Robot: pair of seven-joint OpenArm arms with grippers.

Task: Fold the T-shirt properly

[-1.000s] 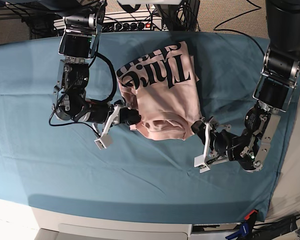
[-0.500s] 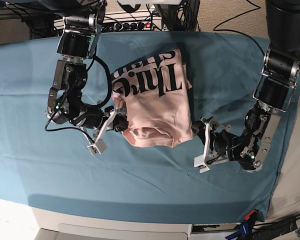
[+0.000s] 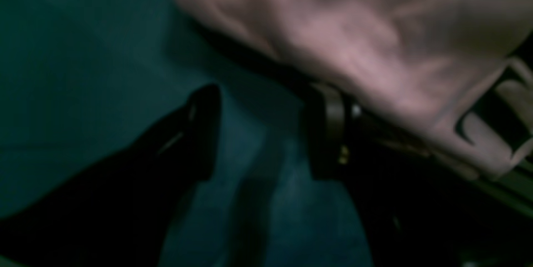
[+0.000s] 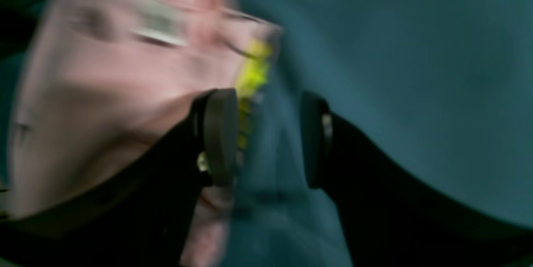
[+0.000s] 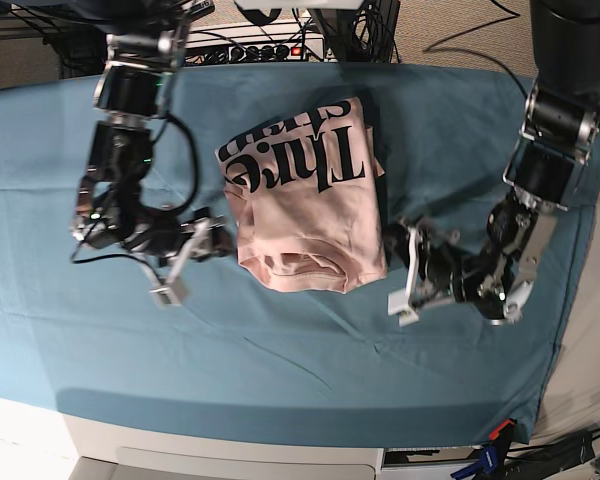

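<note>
The pale pink T-shirt lies folded into a compact bundle mid-table, black lettering facing up at its far end. My right gripper is just left of the bundle, open, with only teal cloth between its fingers. In the right wrist view this gripper stands open, and the T-shirt with its yellow mark fills the left. My left gripper is open beside the shirt's near right corner. The left wrist view also has this gripper open over teal cloth, the T-shirt lying above it.
A teal cloth sheet covers the table. Electronics boxes and cables sit along the far edge. The table's white front edge runs along the bottom, and the sheet ends near the right side.
My right gripper has opened, let go of the shirt's left edge and drawn back to the left. The shirt settled slightly leftward. The left arm barely moved.
</note>
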